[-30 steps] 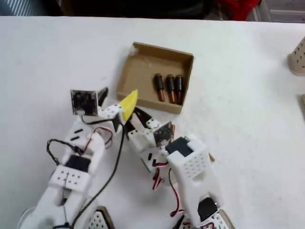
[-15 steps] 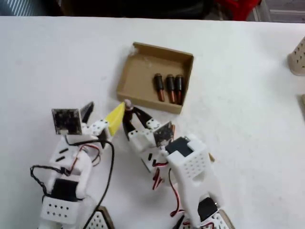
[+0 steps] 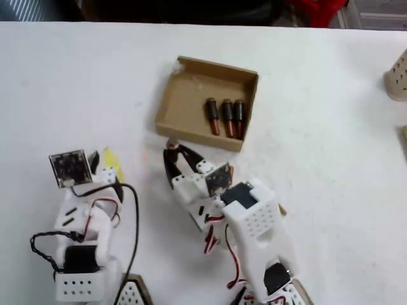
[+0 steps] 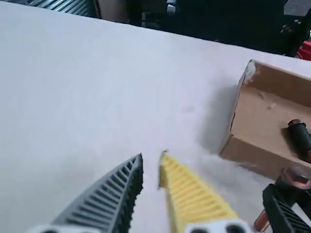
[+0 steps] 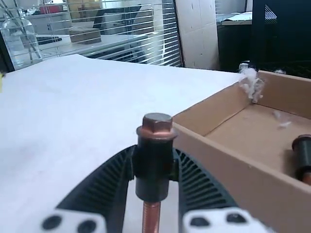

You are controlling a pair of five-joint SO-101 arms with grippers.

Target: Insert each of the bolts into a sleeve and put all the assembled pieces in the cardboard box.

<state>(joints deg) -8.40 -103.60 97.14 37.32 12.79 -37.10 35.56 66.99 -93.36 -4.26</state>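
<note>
1. The right hand [image 3: 173, 160] is clamped on an assembled piece [image 3: 171, 145], gripping its dark sleeve [image 5: 154, 162]. The bolt head [image 5: 156, 124] is on top and the copper shank [image 5: 151, 216] hangs below the fingers. Squeezing the sleeve, not the bolt, looks like the way to carry both parts as one.
2. The piece stands upright just outside the near wall of the cardboard box [image 3: 184, 101], above the table [image 3: 318, 190] and not yet past the rim.
3. Three finished pieces [image 3: 226, 117] lie side by side toward one side of the box. That leaves bare floor beside them for this one.
4. The left hand [image 3: 103, 162] sits well off to the side, its fingers a narrow gap apart and holding nothing. My read is that it's parked clear of the other arm's path.
5. By my guess this is the delivery step: up, over the wall, let go. The hanging shank could catch the cardboard edge if it goes in low.
</note>
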